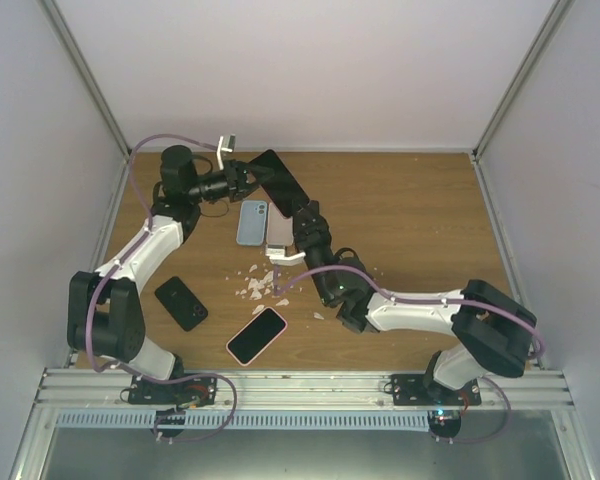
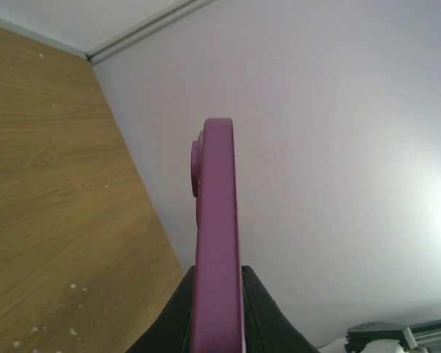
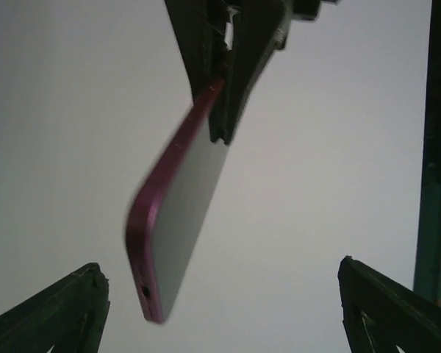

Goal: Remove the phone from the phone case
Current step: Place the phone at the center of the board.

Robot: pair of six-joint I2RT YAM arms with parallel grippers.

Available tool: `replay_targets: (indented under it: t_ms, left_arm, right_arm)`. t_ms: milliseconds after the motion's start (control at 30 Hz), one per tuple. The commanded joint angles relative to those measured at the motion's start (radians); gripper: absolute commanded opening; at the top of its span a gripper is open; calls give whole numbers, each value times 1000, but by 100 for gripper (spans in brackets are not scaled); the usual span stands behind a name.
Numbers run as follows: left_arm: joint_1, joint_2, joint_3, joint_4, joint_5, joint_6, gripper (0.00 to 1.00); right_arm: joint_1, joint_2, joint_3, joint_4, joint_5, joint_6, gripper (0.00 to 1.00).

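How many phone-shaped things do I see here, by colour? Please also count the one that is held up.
Magenta item, gripped in the left claw: 1
Light blue item: 1
Beige item: 1
Black item: 1
Pink item, dark face up: 1
Total: 5

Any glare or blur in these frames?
Top view: even light, sharp, no glare. Left wrist: blown-out patch on the wall at right; phone edge crisp. Right wrist: phone soft and backlit, own fingers near-black silhouettes.
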Motion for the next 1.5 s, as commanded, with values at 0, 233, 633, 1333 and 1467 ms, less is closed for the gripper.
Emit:
replay_targets:
  t_ms: [0,233,633,1333,1467]
  left_arm:
    - [13,-40,59,-36,-1,133,0]
    - [21,-69,56,-109,-17,228,0]
    - [38,-103,44,-270,1,523,0]
    - [-87,-120,52,-323,220,814,0]
    - [-115,-122,76,-380,222,878,0]
  right_arm:
    - [8,-67,-12,-39,36,91,90]
    - [7,-140,63,-499,77,421,100]
    - [-70,-210,366,-1338,-291,1066,99]
    - [-545,-180,581,-1534,-1416,1795,89]
    - [-587,-167,556,-1490,-1550,1899,74]
